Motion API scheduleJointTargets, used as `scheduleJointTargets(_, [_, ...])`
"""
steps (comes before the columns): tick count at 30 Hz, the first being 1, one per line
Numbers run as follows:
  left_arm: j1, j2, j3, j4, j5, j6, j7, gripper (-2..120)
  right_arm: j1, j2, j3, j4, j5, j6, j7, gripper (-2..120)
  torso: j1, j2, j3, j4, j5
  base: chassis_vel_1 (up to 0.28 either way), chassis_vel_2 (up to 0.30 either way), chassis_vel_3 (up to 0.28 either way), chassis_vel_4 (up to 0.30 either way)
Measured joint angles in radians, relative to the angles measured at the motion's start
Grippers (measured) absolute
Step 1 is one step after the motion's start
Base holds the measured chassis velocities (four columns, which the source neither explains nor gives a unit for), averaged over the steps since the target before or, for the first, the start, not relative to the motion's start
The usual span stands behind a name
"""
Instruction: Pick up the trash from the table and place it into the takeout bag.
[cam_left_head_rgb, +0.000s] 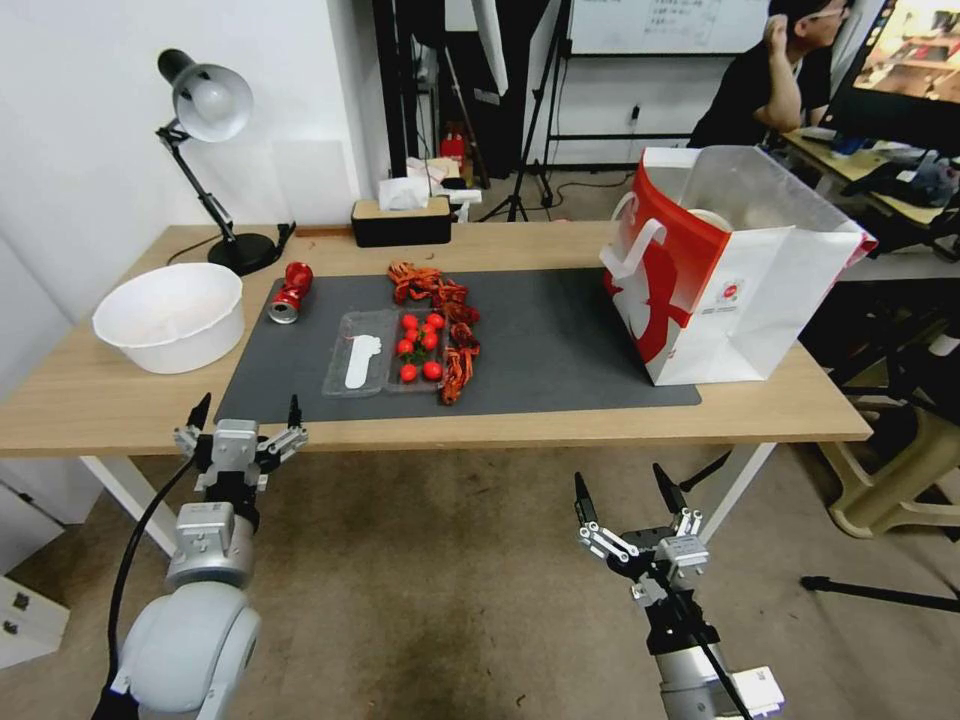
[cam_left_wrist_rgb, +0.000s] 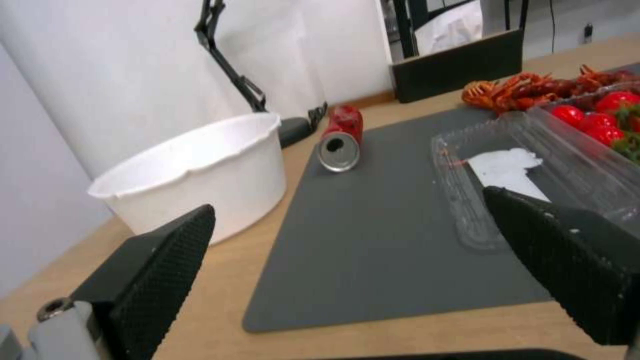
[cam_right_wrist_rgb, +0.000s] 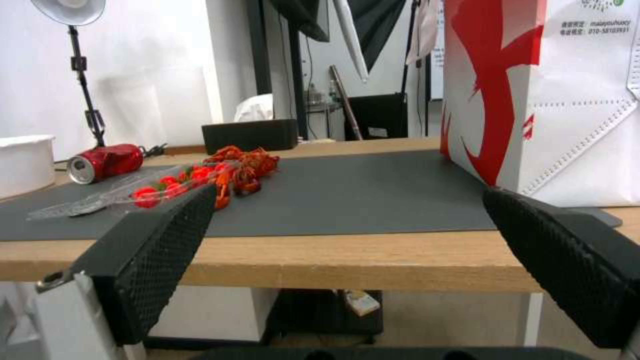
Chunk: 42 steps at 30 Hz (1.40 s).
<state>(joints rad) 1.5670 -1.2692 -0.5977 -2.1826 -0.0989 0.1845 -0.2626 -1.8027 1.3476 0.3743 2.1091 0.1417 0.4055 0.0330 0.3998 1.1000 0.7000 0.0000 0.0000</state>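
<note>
Crushed red can (cam_left_head_rgb: 291, 291), ridged clear tray (cam_left_head_rgb: 385, 352)

Table (cam_left_head_rgb: 120, 405) runs across the view w/ the mat (cam_left_head_rgb: 560, 340) on its middle. Bowl (cam_left_head_rgb: 172, 316) sits at the left, off the mat, about midway between the front and back edges. Can (cam_left_head_rgb: 291, 292) lies on its side on the mat's back-left corner, just right of the bowl. Lamp (cam_left_head_rgb: 207, 150) stands behind both. Tray (cam_left_head_rgb: 372, 352) lies mid-mat, tomatoes (cam_left_head_rgb: 420, 345) in its right half, crayfish shells (cam_left_head_rgb: 440, 300) behind and right of it. Tissue box (cam_left_head_rgb: 401, 218) at the back edge. Takeout bag (cam_left_head_rgb: 720, 270) stands upright at the right end, partly on the mat.
</note>
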Motion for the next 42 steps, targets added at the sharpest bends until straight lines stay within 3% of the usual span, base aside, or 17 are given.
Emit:
scheduleJointTargets(15, [0.0,-0.01,0.005,0.022,-0.028,-0.018,0.012,100,0.007,0.007,0.0,-0.01,-0.001,-0.002,0.0,100,0.0,0.0,0.0,0.0001,0.0,0.0,0.0,0.0,0.0])
scheduleJointTargets(23, [-0.032,0.019,-0.005,0.005,-0.1,0.022,0.05,100,-0.004,0.01,0.0,0.001,-0.004,0.0,0.0,100,0.0,0.0,0.0,0.0001,0.0,0.0,0.0,0.0,0.0])
scheduleJointTargets(29, [-0.148,0.096,-0.02,0.017,-0.218,0.117,0.073,100,-0.003,0.009,0.003,0.003,-0.006,0.002,0.001,100,0.0,0.0,0.0,0.0001,-0.0001,0.0,0.0,0.0,0.0])
scheduleJointTargets(35, [-0.247,0.167,0.008,0.078,-0.271,0.137,0.075,100,0.007,0.009,0.004,-0.013,-0.005,0.0,0.005,100,0.0,0.0,0.0,0.0,-0.0001,0.0,0.0,0.0,0.0])
scheduleJointTargets(39, [-0.349,0.218,0.058,0.142,-0.309,0.148,0.074,100,0.015,0.012,0.005,-0.024,-0.004,-0.002,0.006,100,0.0,0.0,0.0,0.0001,-0.0002,0.0,0.0,0.0,0.0])
scheduleJointTargets(42, [-0.479,0.259,0.138,0.214,-0.346,0.168,0.07,100,0.022,0.015,0.007,-0.034,-0.003,-0.004,0.007,100,0.0,0.0,0.0,0.0001,-0.0002,0.0,0.0,0.0,0.0])
